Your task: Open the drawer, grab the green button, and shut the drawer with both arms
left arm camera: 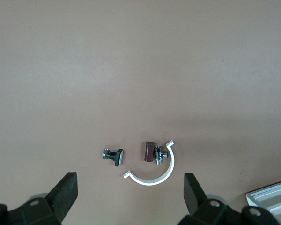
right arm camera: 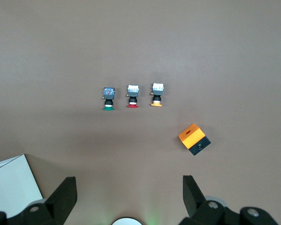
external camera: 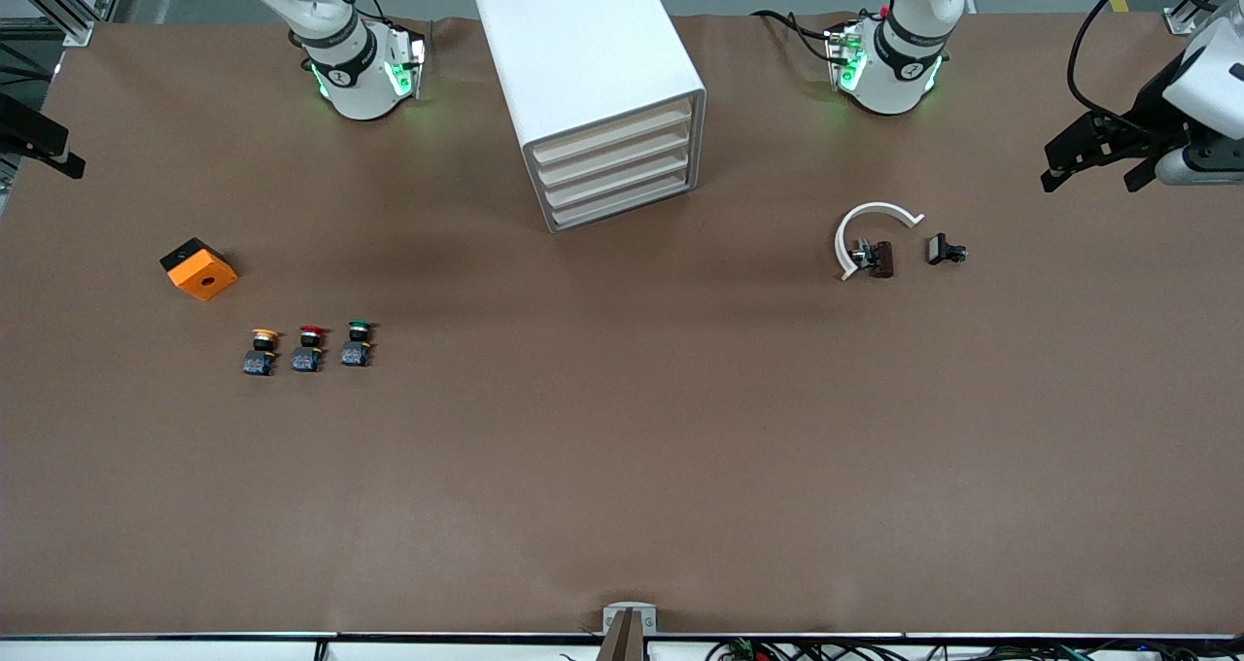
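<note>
While all 4 drawers are closed, both arms wait high with wide open, empty fingers.

Nearest to the front camera, 3 buttons stand in 1 row on the brown table (external camera: 622, 467), toward the right arm's end: the yellow-capped button (external camera: 260, 351), the red-capped button (external camera: 308, 348) and the button (external camera: 357, 343) with the green cap, which is the closest of the 3 to the cabinet. Slightly farther lies an orange box (external camera: 199, 268). Toward the left arm's end, a white curved clip (external camera: 868, 232) lies around a small brown part (external camera: 882, 259), with a small black part (external camera: 944, 250) just beside it. Farther still stands the white cabinet (external camera: 583, 78); the drawer (external camera: 614, 181), third from the top, is flush with the others. The left gripper (external camera: 1093, 160) hangs high over the table at its own end, holding nothing. The right gripper (right arm camera: 126, 199) shows only partly in the front view, looking down on the buttons, also holding nothing.
</note>
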### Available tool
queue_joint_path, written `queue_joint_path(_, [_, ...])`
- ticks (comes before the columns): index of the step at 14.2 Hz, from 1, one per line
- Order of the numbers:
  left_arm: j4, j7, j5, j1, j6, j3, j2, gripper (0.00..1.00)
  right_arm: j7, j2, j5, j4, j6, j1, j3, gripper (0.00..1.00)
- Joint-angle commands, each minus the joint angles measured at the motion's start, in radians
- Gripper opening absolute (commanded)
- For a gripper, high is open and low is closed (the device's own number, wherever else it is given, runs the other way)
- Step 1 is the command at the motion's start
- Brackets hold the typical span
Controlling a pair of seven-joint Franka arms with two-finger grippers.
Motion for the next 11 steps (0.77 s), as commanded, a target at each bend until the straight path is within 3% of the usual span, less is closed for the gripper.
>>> queue_joint_path(1, [0.053,-0.012,-0.003,0.004,-0.048,-0.006,0.021,1.0,0.028,-0.019,-0.014,-0.01,0.029,-0.006,0.007,1.0])
queue_joint_path(5, [0.053,-0.048,-0.002,0.001,-0.065,-0.009,0.027,1.0,0.033,-0.021,0.018,-0.011,0.042,-0.011,-0.033,1.0])
queue_joint_path(11, [0.1,-0.049,-0.012,0.012,-0.085,-0.028,0.061,1.0,0.034,-0.028,0.037,-0.019,0.03,-0.009,-0.041,1.0])
